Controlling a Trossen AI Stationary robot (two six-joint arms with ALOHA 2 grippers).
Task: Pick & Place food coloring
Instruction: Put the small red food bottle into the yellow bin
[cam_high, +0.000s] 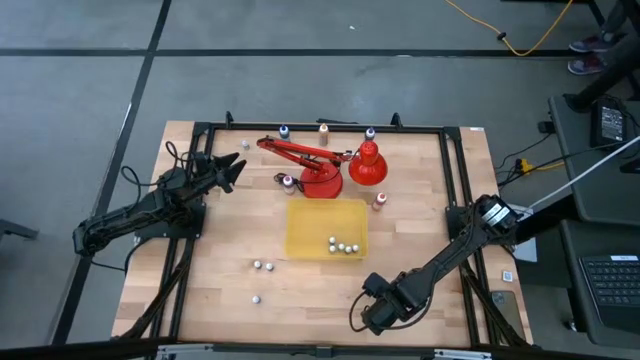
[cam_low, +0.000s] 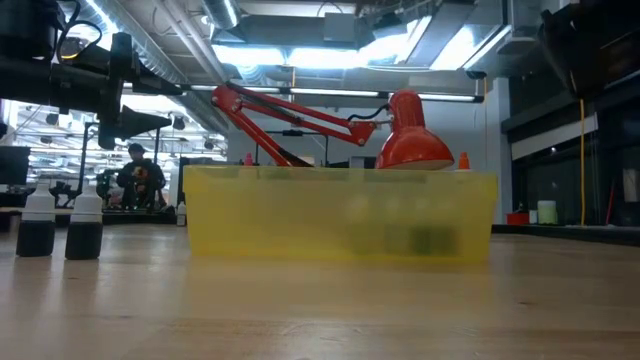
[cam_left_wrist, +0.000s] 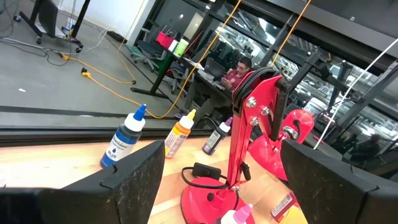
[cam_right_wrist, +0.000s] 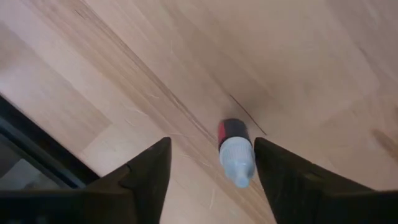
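The left gripper (cam_high: 235, 168) waits at the table's left side, fingers spread, nothing between them. At centre sits the yellow tray (cam_high: 300, 228) with a few food coloring bottles (cam_high: 340, 245) inside; others stand loose on the wood. The right gripper (cam_right_wrist: 211, 171) hangs low at the near right edge, jaws apart, straddling a small red bottle (cam_right_wrist: 235, 152) standing upright — not yet gripped. It looks light, smooth, probably prone to tipping — best pinched across the body.
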